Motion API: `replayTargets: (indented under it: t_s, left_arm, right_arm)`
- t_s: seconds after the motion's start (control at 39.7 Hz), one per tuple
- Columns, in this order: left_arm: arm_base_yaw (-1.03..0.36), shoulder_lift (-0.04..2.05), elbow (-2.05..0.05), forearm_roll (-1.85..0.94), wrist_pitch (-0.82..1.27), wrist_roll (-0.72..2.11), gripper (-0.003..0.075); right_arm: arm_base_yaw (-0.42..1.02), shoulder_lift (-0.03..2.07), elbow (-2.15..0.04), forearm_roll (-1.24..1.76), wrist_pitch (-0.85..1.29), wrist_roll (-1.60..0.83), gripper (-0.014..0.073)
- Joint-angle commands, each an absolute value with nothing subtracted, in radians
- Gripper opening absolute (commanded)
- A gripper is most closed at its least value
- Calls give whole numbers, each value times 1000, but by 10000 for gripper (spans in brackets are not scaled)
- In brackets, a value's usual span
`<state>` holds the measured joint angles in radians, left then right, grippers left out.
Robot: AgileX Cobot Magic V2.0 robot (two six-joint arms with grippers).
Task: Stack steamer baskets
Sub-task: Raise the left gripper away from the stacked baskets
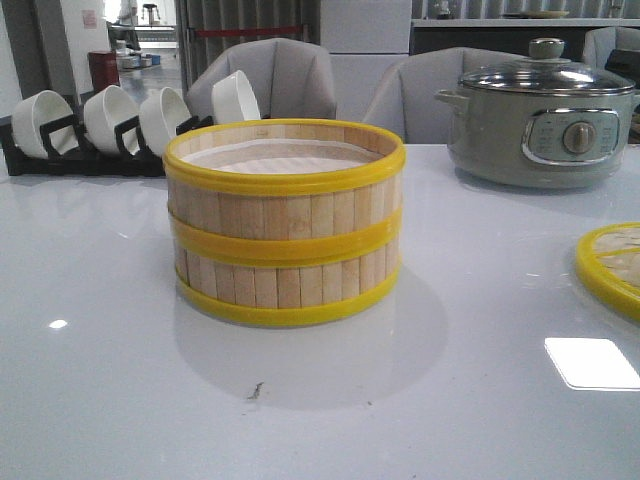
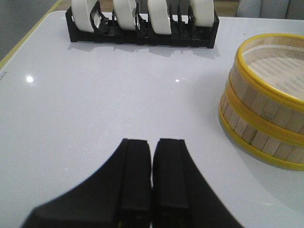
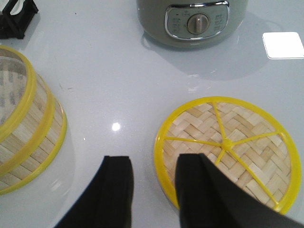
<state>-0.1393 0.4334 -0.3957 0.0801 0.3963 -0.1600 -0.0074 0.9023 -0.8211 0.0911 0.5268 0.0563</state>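
Observation:
Two steamer baskets [image 1: 285,225] of light-wood slats with yellow rims stand stacked, one on the other, in the middle of the white table. The stack also shows in the left wrist view [image 2: 263,102] and the right wrist view [image 3: 21,128]. The woven-bamboo lid [image 3: 228,147] with a yellow rim lies flat on the table to the right [image 1: 612,265]. My left gripper [image 2: 153,145] is shut and empty, above bare table left of the stack. My right gripper [image 3: 152,164] is open; one jaw is over the lid, the other over bare table.
A grey electric pot [image 1: 540,115] with a glass lid stands at the back right. A black rack [image 1: 80,150] with white bowls [image 1: 110,115] stands at the back left. Grey chairs [image 1: 270,75] are behind the table.

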Motion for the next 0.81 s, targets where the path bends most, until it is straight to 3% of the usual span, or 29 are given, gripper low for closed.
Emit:
replayTargets:
  t_s: [0.0, 0.13, 0.15, 0.48, 0.68, 0.78]
  left_arm:
    - [-140, 436, -423, 80, 300, -166, 86]
    - [-140, 436, -423, 80, 306, -166, 86]
    - [-140, 436, -421, 80, 305, -166, 86]
    - [-140, 436, -421, 80, 305, -166, 86]
    - [-140, 436, -421, 80, 305, -166, 86]
    - [-140, 436, -421, 80, 305, -166, 86]
  right_arm:
    - [-11, 895, -858, 95, 472, 53, 232]
    - [-11, 895, -858, 93, 483, 52, 32]
    - [-11, 895, -858, 93, 483, 52, 24]
    - [-11, 895, -858, 92, 534, 51, 42]
    - [-11, 895, -858, 92, 622, -87, 215]
    - [-11, 895, -858, 92, 631, -92, 229]
